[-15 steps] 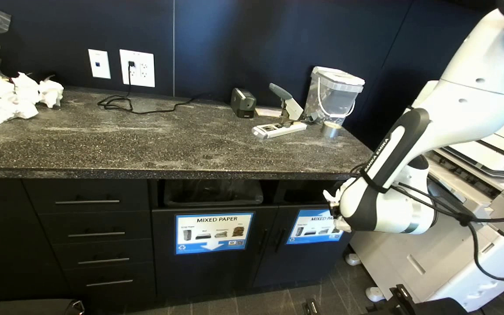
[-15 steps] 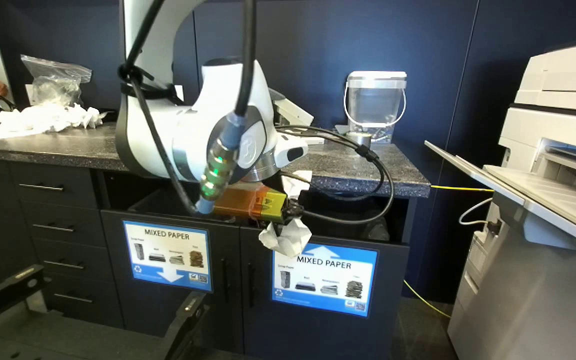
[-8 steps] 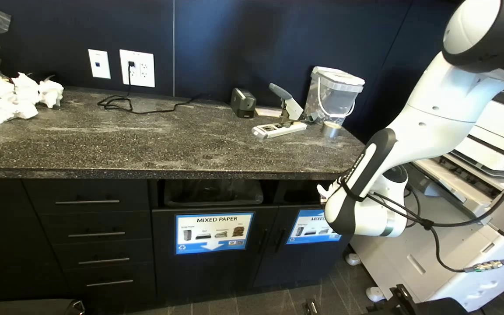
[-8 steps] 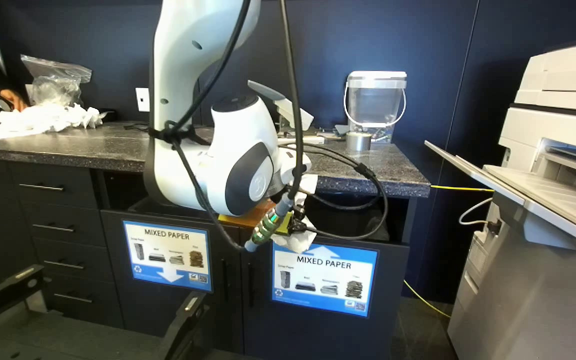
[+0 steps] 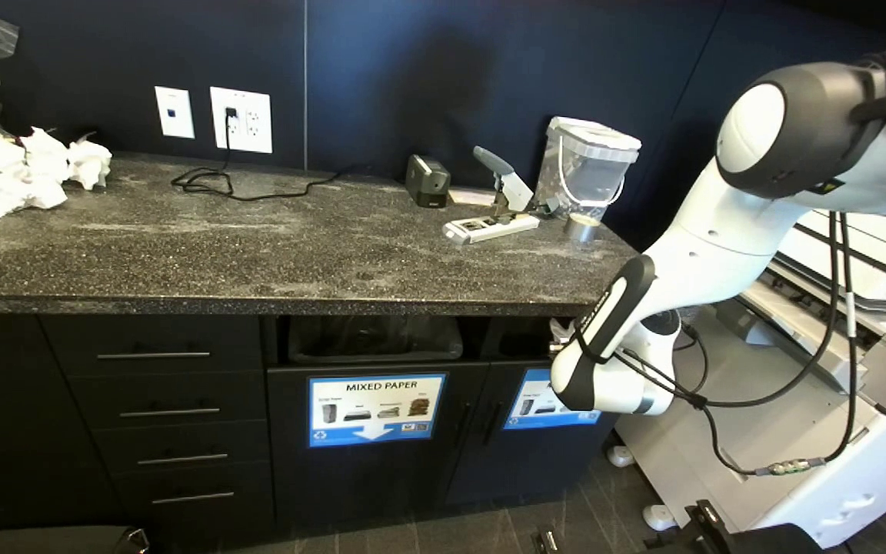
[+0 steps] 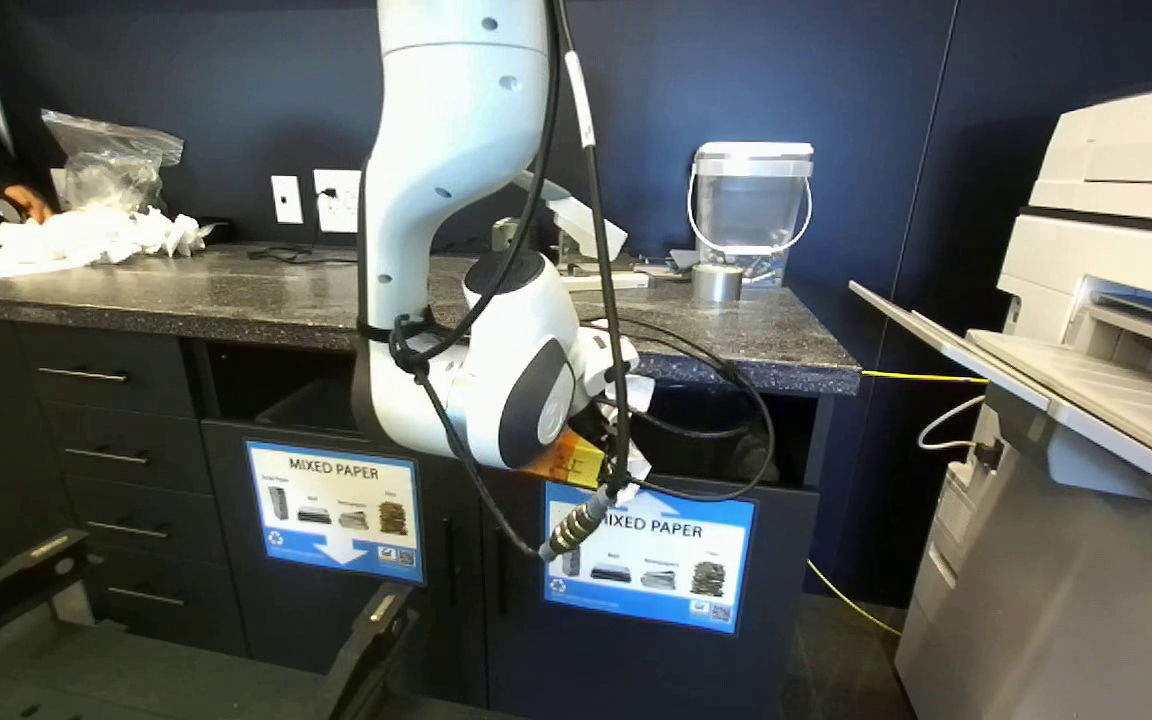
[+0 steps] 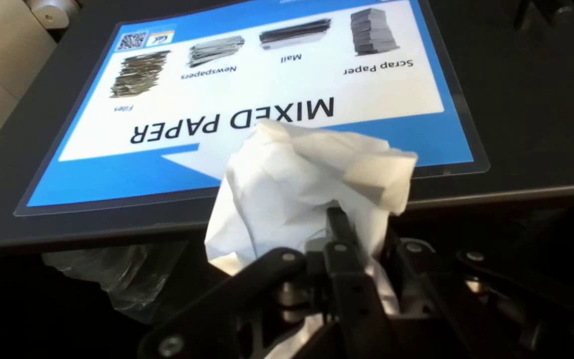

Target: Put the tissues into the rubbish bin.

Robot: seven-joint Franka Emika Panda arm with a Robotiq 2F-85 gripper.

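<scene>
My gripper [image 7: 364, 227] is shut on a crumpled white tissue [image 7: 287, 189], which bulges out in front of the fingers [image 7: 339, 224]. One finger lies on the tissue's near side; the other is mostly hidden. The tissue also shows beside the wrist in an exterior view [image 6: 640, 392], partly behind cables. The gripper is in front of the right bin opening [image 6: 706, 405] under the counter. A clear liner [image 7: 117, 271] shows inside below the front panel's edge in the wrist view. A pile of white tissues [image 5: 8, 173] lies at the counter's left end, also in an exterior view [image 6: 101, 237].
The counter edge [image 5: 258, 306] overhangs the cabinet. A left opening holds a lined bin [image 5: 378, 357]. Stapler [image 5: 493, 227], tape roll [image 5: 582, 228] and clear bucket [image 6: 751, 200] stand on the counter. A printer [image 6: 1026, 480] is at the right. A person's hand [image 6: 31, 203] is near the tissue pile.
The arm has moved right in an exterior view and left in another, bringing the gripper with the held tissue closer to the right opening. The person's hand has moved toward the tissue pile.
</scene>
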